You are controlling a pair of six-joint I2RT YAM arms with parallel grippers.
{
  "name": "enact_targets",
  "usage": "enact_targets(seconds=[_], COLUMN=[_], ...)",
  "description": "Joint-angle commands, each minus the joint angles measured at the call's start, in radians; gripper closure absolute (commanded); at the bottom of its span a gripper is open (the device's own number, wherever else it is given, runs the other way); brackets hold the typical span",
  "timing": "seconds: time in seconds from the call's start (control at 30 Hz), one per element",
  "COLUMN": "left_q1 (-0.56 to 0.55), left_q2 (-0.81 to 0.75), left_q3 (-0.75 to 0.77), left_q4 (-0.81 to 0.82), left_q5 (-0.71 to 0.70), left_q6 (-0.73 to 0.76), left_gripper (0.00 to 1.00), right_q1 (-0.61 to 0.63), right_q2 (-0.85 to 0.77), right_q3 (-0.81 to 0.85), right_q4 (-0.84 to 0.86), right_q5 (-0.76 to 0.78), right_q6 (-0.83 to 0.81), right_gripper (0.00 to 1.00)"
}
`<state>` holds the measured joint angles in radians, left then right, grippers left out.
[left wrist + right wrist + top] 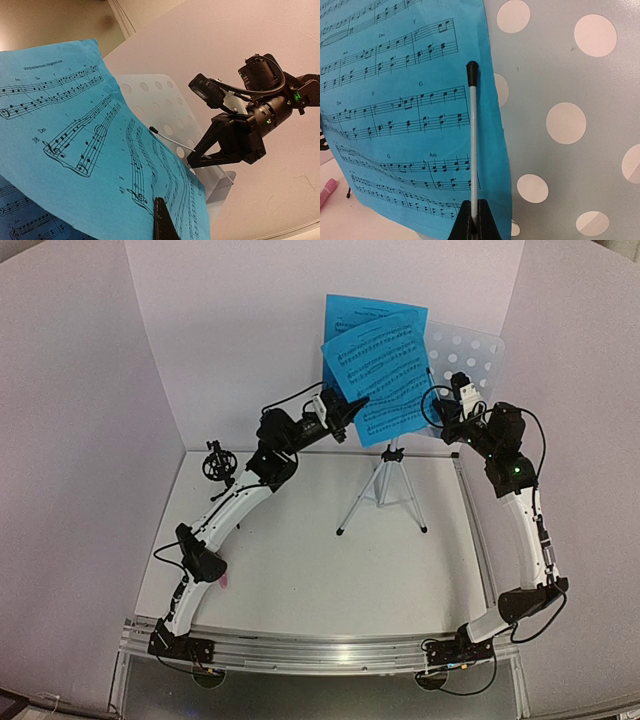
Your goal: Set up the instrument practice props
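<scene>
The pale blue perforated music stand (470, 355) stands upright on its silver tripod (383, 495) at the back of the table (330, 570). 2 blue sheets lie against its desk: the back sheet (355, 312) sits high on its left side, and the front sheet (385, 380) tilts across it. The left gripper (352, 408) pinches the front sheet's lower left edge. The right gripper (473, 210) is pressed together on the stand's retainer wire (473, 140). Well left of the stand are the black mic holder (217, 462) and the pink microphone (327, 192).
</scene>
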<state>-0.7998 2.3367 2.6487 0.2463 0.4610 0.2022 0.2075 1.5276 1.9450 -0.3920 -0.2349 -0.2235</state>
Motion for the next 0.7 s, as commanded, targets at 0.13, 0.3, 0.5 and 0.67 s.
enact_targets(seconds=[0.13,0.3,0.5,0.67], left_q1=[-0.004,-0.001,-0.002,-0.003], left_q2=[0.055,0.070,0.094,0.093], left_q3=[0.072,0.086,0.099,0.090], left_q4=[0.099,0.100,0.144,0.146], left_q5=[0.029,0.047,0.041,0.041], left_q6=[0.212,0.228,0.226,0.227], left_gripper=[1.00,1.00,1.00,1.00], right_q1=[0.013,0.013,0.013,0.013], right_q2=[0.010,0.011,0.012,0.017], right_q3=[-0.003,-0.004,-0.015,-0.013], right_q4=[-0.018,-0.018,-0.018,-0.018], right_q5=[-0.090,-0.121,-0.146,-0.145], right_q6=[0.005,0.001,0.001,0.013], right_gripper=[1.00,1.00,1.00,0.97])
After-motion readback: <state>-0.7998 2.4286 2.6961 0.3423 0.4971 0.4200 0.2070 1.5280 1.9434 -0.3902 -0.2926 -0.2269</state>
